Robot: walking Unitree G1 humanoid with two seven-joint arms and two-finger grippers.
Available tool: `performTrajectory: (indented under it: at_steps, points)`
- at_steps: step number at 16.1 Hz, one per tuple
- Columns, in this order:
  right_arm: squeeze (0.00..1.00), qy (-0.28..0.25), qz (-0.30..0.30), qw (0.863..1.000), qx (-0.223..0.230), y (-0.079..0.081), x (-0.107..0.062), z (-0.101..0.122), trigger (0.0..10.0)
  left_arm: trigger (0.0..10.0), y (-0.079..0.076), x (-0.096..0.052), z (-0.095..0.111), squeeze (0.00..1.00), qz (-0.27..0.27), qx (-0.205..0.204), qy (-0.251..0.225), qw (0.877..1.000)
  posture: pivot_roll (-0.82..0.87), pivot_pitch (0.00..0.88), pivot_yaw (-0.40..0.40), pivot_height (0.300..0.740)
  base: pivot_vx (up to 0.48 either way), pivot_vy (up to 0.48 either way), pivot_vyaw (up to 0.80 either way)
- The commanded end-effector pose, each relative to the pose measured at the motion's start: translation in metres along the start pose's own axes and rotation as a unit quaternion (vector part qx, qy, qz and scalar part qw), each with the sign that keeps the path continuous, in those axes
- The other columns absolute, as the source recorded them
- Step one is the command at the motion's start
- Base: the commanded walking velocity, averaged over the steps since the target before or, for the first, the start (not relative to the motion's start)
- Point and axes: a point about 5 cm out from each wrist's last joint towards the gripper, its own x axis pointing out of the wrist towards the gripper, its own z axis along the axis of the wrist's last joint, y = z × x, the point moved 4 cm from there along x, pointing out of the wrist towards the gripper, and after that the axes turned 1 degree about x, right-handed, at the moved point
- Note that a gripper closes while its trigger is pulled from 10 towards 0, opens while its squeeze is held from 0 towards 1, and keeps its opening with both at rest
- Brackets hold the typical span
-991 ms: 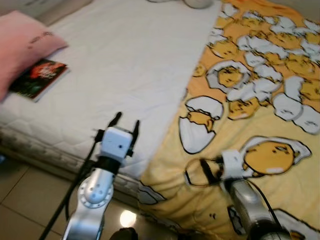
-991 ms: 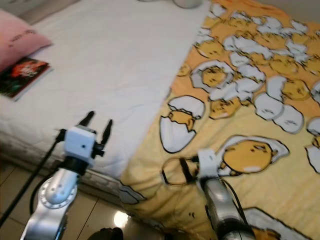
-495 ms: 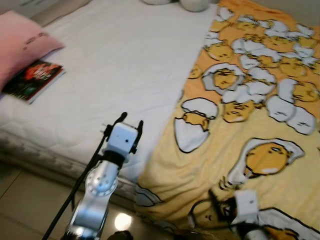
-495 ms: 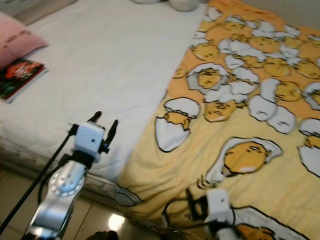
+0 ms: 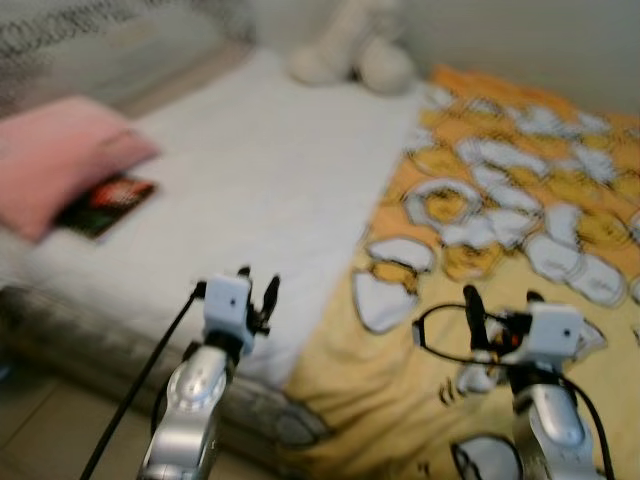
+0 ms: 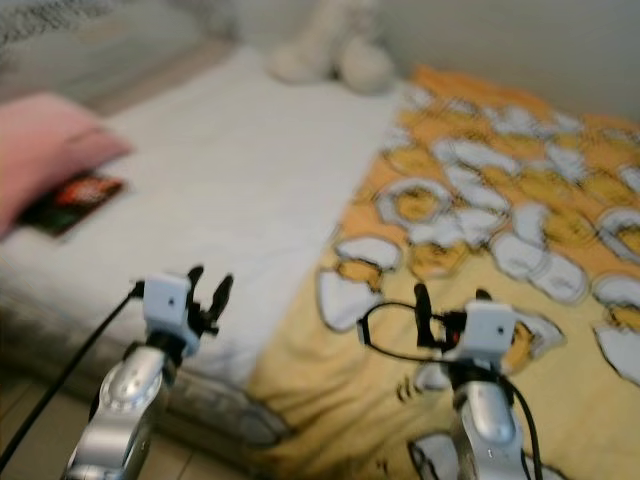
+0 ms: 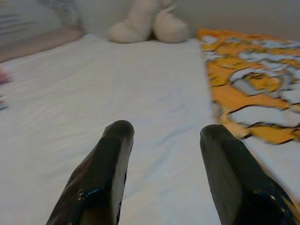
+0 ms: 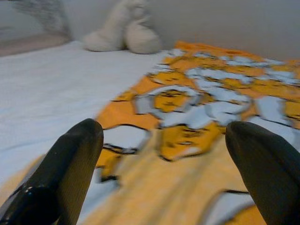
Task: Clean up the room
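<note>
Now the right gripper (image 5: 497, 297), low on the blanket (image 5: 520, 200) half a second ago, is raised beside the left gripper (image 5: 255, 283), both spread and empty, so tidying the book (image 5: 108, 204) by the pillow (image 5: 60, 160) hasn't begun.

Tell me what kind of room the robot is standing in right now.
Most likely a bedroom. A bed with a white mattress takes up most of the view, with a yellow cartoon-egg blanket spread over one side, a pink pillow at the edge, and a pale plush toy by the wall.
</note>
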Motion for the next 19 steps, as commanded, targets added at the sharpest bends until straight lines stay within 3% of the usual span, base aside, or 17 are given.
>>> performTrajectory:
  at_steps: [1,3,5,7,9,10,11,12,13,15,16,17,19]
  points:
    - [0.00,0.015,0.014,1.000,0.014,0.012,0.000,-0.008,10.0,10.0,-0.004,0.008,0.002,0.00,-0.006,0.007,-0.008,1.000,0.09,0.000,0.000,0.740,0.000,0.000,0.72]
    - [0.00,0.025,0.024,0.999,0.028,0.022,0.004,-0.012,10.0,10.0,-0.002,0.012,0.000,0.00,0.007,0.011,0.002,1.000,0.09,0.000,0.006,0.740,0.000,0.000,0.71]
    - [0.00,0.033,0.044,0.998,0.036,0.034,0.008,-0.016,10.0,10.0,-0.004,0.013,-0.001,0.00,-0.004,-0.010,0.001,1.000,0.10,0.000,0.008,0.740,0.000,0.000,0.67]
    - [0.00,0.052,0.047,0.996,0.048,0.031,0.009,-0.025,10.0,10.0,-0.010,0.012,-0.004,0.00,-0.024,0.043,0.008,0.999,0.11,0.000,0.011,0.740,0.000,0.480,0.63]
    - [0.00,0.064,0.038,0.996,0.046,0.022,0.004,-0.032,10.0,10.0,-0.002,0.007,-0.016,0.00,-0.005,0.067,0.048,0.997,0.10,0.000,0.021,0.740,0.000,0.141,0.62]
    - [0.00,0.070,0.034,0.997,0.030,0.012,-0.007,-0.034,10.0,10.0,0.009,-0.007,-0.030,0.00,0.002,0.064,0.102,0.993,0.10,0.000,0.028,0.740,0.000,0.289,0.58]
    - [0.00,0.072,0.037,0.997,0.018,0.008,-0.013,-0.034,10.0,10.0,0.013,-0.014,-0.032,0.00,-0.002,0.075,0.115,0.991,0.11,0.000,0.030,0.740,0.000,0.480,0.54]
    - [0.00,0.081,0.044,0.996,0.011,0.004,-0.020,-0.036,10.0,10.0,0.014,-0.022,-0.030,0.00,-0.015,0.087,0.117,0.989,0.10,0.000,0.038,0.740,0.000,0.480,0.51]
    - [0.00,0.093,0.043,0.995,0.003,-0.002,-0.021,-0.042,10.0,10.0,0.009,-0.020,-0.025,0.00,-0.028,0.103,0.107,0.989,0.11,0.000,0.040,0.740,0.000,0.000,0.51]
    - [0.00,0.108,0.053,0.993,0.018,0.002,-0.013,-0.050,10.0,10.0,0.004,0.002,-0.011,0.00,-0.001,0.067,0.071,0.995,0.10,0.000,0.049,0.740,0.000,0.000,0.51]
    - [0.00,0.110,0.064,0.992,0.023,0.006,-0.011,-0.050,10.0,10.0,0.009,0.001,-0.008,0.00,0.024,0.077,0.065,0.995,0.09,0.000,0.051,0.740,0.000,0.000,0.51]
    - [0.00,0.109,0.066,0.992,0.024,0.006,-0.011,-0.050,10.0,10.0,0.012,-0.001,-0.008,0.00,0.033,0.081,0.066,0.994,0.10,0.000,0.049,0.740,0.000,0.000,0.51]
    - [0.00,0.103,0.039,0.993,0.051,0.000,-0.020,-0.050,10.0,10.0,0.021,-0.020,-0.009,0.00,0.041,0.052,0.058,0.996,0.09,0.000,0.065,0.740,0.000,0.000,0.49]
